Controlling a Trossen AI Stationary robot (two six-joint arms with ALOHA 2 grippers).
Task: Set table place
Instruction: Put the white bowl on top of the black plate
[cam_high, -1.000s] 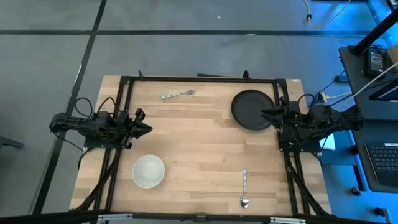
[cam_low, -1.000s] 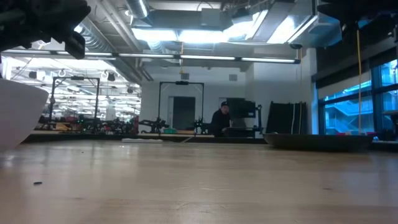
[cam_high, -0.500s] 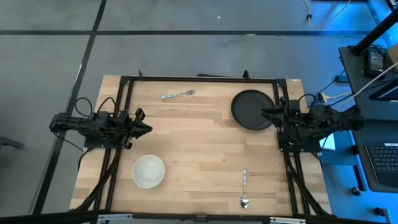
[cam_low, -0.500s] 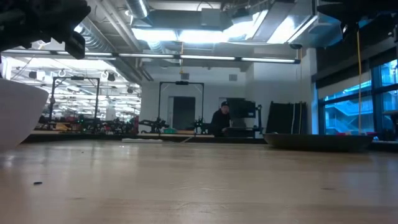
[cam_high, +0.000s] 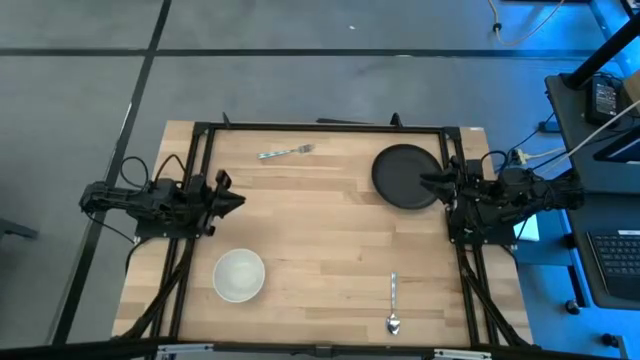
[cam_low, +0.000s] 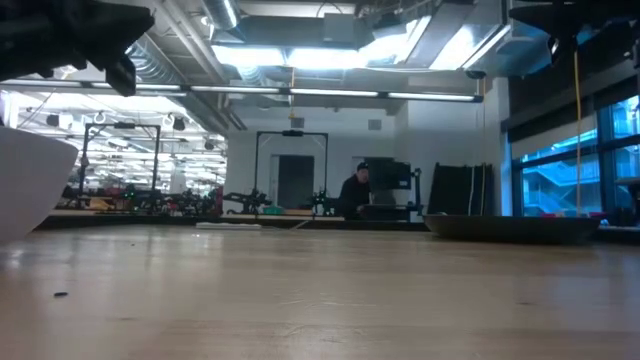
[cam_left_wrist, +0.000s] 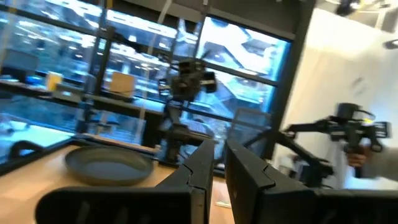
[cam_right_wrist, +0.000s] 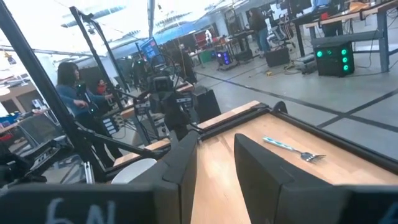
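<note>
1. Against the earlier high view almost nothing has changed: the left arm's tip at mid-left has shifted very slightly, while the right arm and all four pieces lie where they were.
2. Left gripper (cam_high: 228, 204) hovers over the left edge of the bench (cam_high: 320, 240), at mid-left of the high view. In its wrist view the jaws stand only a narrow slit apart and hold nothing.
3. The white bowl (cam_high: 239, 275) sits lower left of centre in the high view, below that gripper and apart from it.
4. The silver fork (cam_high: 285, 152) lies near the upper edge of the bench, left of centre, tines to the right.
5. The silver spoon (cam_high: 393, 305) lies lower right of centre, bowl end toward the bottom edge.
6. The black plate (cam_high: 403, 176) rests at the upper right of the bench. The right gripper (cam_high: 432, 183) sits over its right rim, with a clear gap between the empty jaws in its wrist view.
7. Writing: pale characters at the lower left of the right wrist view, possibly "6N", not surely readable.
8. Only the low view shows a dark seated person (cam_low: 355, 192) far behind the bench; only the right wrist view shows a person in blue (cam_right_wrist: 74, 93) at upper left.
</note>
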